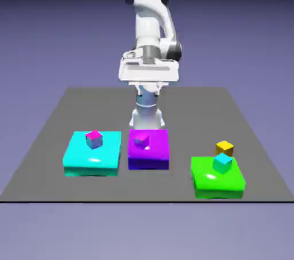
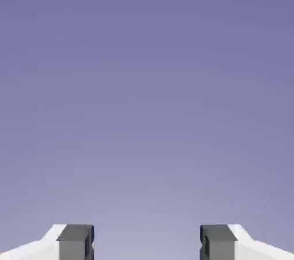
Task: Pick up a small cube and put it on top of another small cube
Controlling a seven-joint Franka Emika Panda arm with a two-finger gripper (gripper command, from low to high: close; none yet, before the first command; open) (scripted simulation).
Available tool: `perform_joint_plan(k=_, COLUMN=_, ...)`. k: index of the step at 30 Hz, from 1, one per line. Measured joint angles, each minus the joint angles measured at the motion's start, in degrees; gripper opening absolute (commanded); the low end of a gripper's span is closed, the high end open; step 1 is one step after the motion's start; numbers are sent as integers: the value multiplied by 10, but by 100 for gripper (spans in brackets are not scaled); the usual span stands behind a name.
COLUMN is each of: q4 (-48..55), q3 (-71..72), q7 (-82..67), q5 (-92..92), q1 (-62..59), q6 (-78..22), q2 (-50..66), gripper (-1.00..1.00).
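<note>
Four small cubes, three coloured blocks, one arm: stacking not yet begun.

We list on the desk a cyan block bearing a magenta-topped cube, a purple block bearing a small purple cube, and a green block bearing a cyan cube, with an orange cube just behind it; we cannot tell whether that one rests on the green block or the desk. No cube sits atop another, so we judge picking, carrying and placing all remain. The fingers stand wide apart, hold nothing, touch nothing, and face only backdrop; the gripper hangs raised behind the blocks.
</note>
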Motion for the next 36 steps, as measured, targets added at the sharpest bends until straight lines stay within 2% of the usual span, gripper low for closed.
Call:
perform_joint_plan(k=20, q4=146, q3=166, q7=-409, q5=-248, q1=339, q6=-234, q2=408, gripper=0)
perform_joint_plan(k=26, q4=169, q3=93, q7=-329, q5=-353, q1=382, q6=-160, q2=512, gripper=0)
perform_joint_plan(k=27, q4=171, q3=85, q7=-320, q5=-365, q1=386, q6=-152, q2=524, gripper=-100)
perform_joint_plan(k=29, q4=171, q3=85, q7=-320, q5=-365, q1=386, q6=-152, q2=524, gripper=-100)
perform_joint_plan(k=36, q4=146, q3=166, q7=-409, q5=-247, q1=339, q6=-234, q2=408, gripper=-100)
